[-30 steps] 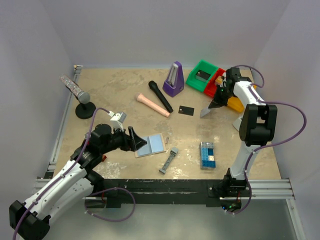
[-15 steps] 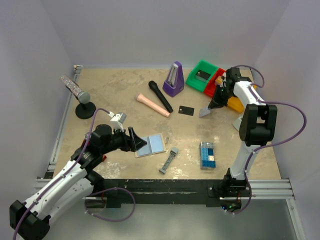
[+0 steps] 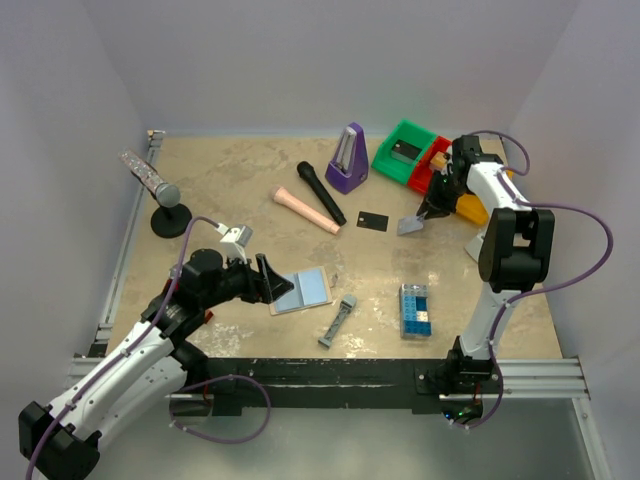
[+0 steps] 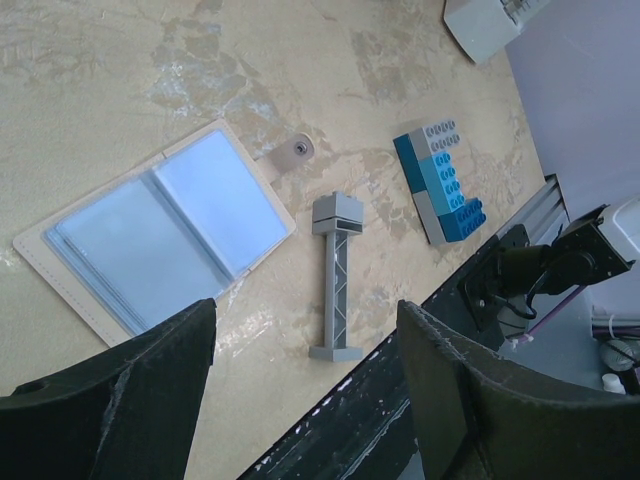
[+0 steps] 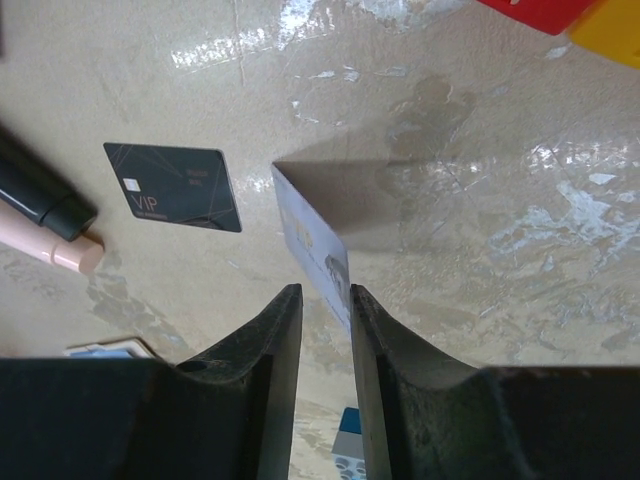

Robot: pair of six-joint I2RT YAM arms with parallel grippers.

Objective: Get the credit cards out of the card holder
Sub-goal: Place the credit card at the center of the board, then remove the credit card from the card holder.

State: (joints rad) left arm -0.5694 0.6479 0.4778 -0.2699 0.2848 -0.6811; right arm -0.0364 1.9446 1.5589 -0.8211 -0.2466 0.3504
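Note:
The light-blue card holder (image 3: 303,290) lies open on the table; in the left wrist view (image 4: 160,235) both panels show, and I cannot tell what is in them. My left gripper (image 3: 270,280) hovers at its left edge, open and empty (image 4: 305,380). One black card (image 3: 371,221) lies flat mid-table, also in the right wrist view (image 5: 175,186). A greyish card (image 3: 410,225) stands tilted, its left edge on the table. My right gripper (image 3: 432,205) is over it with the jaws slightly apart (image 5: 325,292). The card (image 5: 312,240) leans on the right finger.
A grey bar piece (image 3: 339,320) and a blue-and-white brick stack (image 3: 415,310) lie near the front edge. A black microphone (image 3: 320,192), a pink cylinder (image 3: 307,210), a purple metronome (image 3: 347,160), green (image 3: 406,152) and red (image 3: 430,165) bins and a stand (image 3: 165,195) sit behind.
The greyish card's low end has slid a little down and left on the table. Neither arm has visibly moved.

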